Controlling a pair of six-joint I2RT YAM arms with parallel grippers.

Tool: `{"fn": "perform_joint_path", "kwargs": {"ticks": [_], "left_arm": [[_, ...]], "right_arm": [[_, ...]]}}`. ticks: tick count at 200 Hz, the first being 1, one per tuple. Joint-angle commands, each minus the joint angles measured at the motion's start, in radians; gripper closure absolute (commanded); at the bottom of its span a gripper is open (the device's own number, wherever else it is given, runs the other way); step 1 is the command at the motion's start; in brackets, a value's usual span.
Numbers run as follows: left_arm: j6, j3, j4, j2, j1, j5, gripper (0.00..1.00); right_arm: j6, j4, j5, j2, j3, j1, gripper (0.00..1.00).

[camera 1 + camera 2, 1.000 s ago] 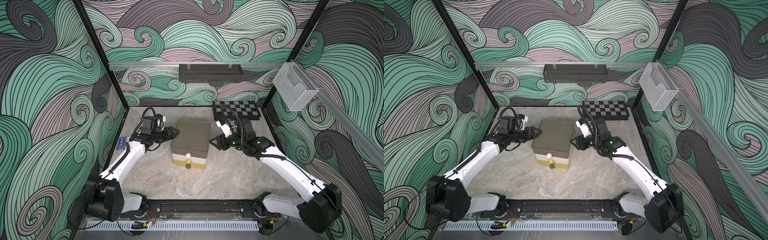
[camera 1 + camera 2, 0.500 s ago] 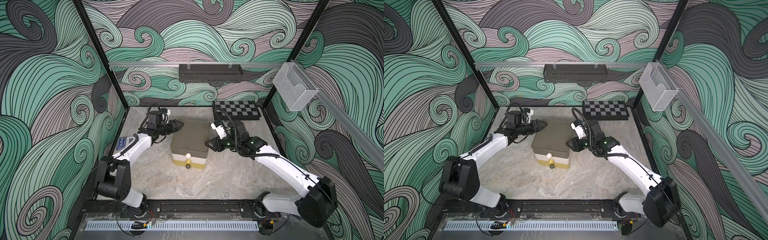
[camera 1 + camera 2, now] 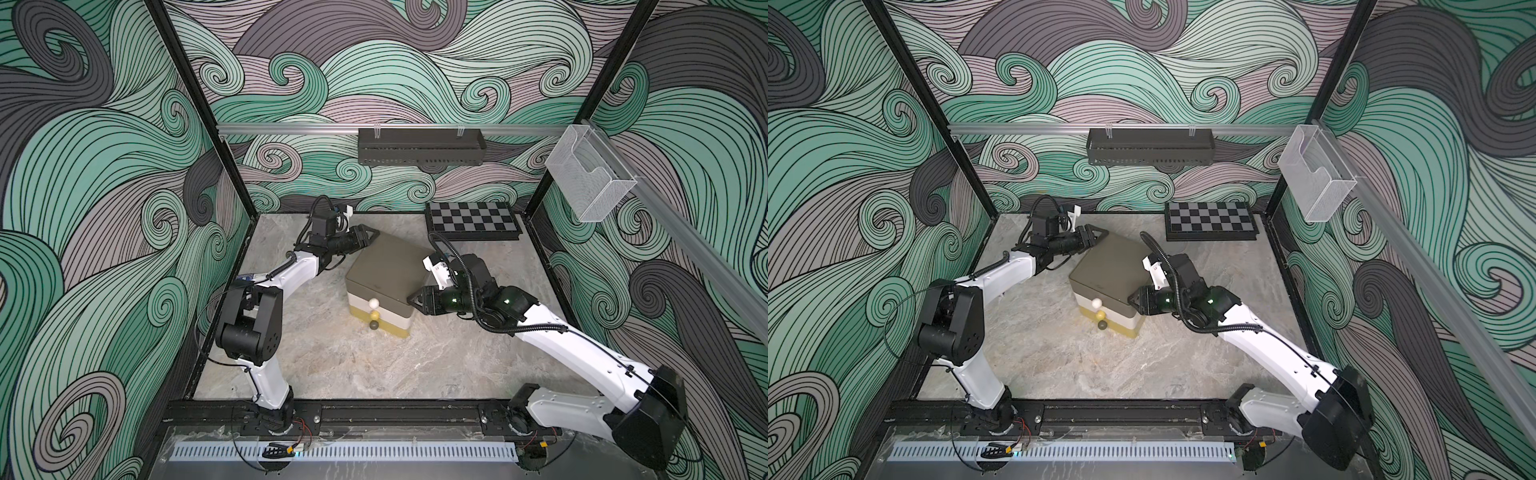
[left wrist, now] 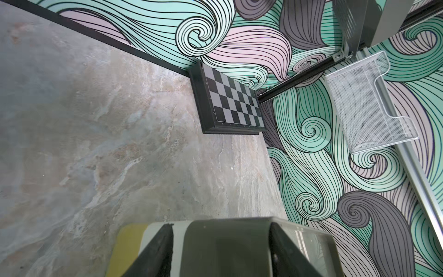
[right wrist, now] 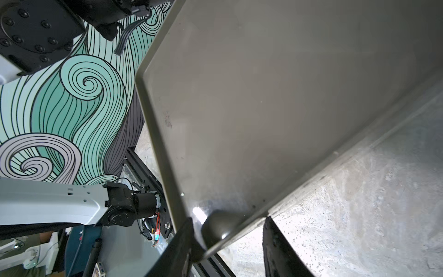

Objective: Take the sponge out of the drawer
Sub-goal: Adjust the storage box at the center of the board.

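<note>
1. The table (image 3: 332,365) had a grey, marble-patterned top, shown in both top views, and most of it was bare.
2. A drawer unit (image 3: 386,266) sat near the middle, turned at an angle to the table's edges. It had 3 tiers, olive over cream over yellow, with 3 round knobs (image 3: 374,315) on its near face.
3. A chessboard (image 3: 471,218) lay flat in the far right corner against the back wall, well apart from the unit.
4. A small blue item (image 3: 246,277) lay at the left edge, mostly hidden.
</note>
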Motion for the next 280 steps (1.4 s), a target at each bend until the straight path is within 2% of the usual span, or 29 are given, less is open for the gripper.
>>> {"fn": "perform_joint_path", "kwargs": {"ticks": [1, 29, 75, 97, 110, 134, 175, 191, 217, 248, 280], "left_arm": [[-0.002, 0.029, -0.066, 0.070, -0.046, 0.016, 0.39], [0.068, 0.107, -0.161, 0.038, -0.044, -0.040, 0.39], [0.266, 0.232, -0.366, -0.125, -0.047, -0.372, 0.35], [0.333, 0.207, -0.367, -0.228, -0.045, -0.523, 0.33], [0.327, 0.170, -0.365, -0.295, -0.046, -0.589, 0.33], [0.293, 0.064, -0.352, -0.415, -0.053, -0.543, 0.34], [0.354, -0.116, -0.524, -0.615, -0.080, -0.415, 0.34], [0.345, -0.240, -0.503, -0.711, -0.090, -0.344, 0.34], [0.259, -0.422, -0.400, -0.826, -0.125, -0.292, 0.35], [0.218, -0.497, -0.311, -0.838, -0.176, -0.307, 0.35], [0.227, -0.448, -0.303, -0.744, -0.187, -0.293, 0.35]], "right_arm": [[0.032, 0.113, -0.026, 0.029, 0.041, 0.024, 0.53], [-0.046, 0.023, 0.053, -0.004, 0.093, 0.020, 0.51], [-0.192, -0.080, 0.046, -0.049, 0.177, -0.036, 0.49], [-0.292, -0.113, 0.041, -0.004, 0.238, -0.045, 0.49], [-0.349, -0.119, 0.018, 0.056, 0.281, -0.055, 0.48], [-0.375, -0.073, -0.019, 0.179, 0.327, -0.081, 0.48], [-0.412, -0.055, -0.001, 0.298, 0.406, -0.103, 0.50], [-0.418, -0.055, -0.011, 0.317, 0.406, -0.103, 0.50], [-0.422, -0.055, 0.000, 0.332, 0.380, -0.106, 0.51], [-0.411, -0.052, 0.004, 0.345, 0.354, -0.110, 0.51], [-0.403, -0.052, 0.003, 0.350, 0.333, -0.110, 0.52]]}}
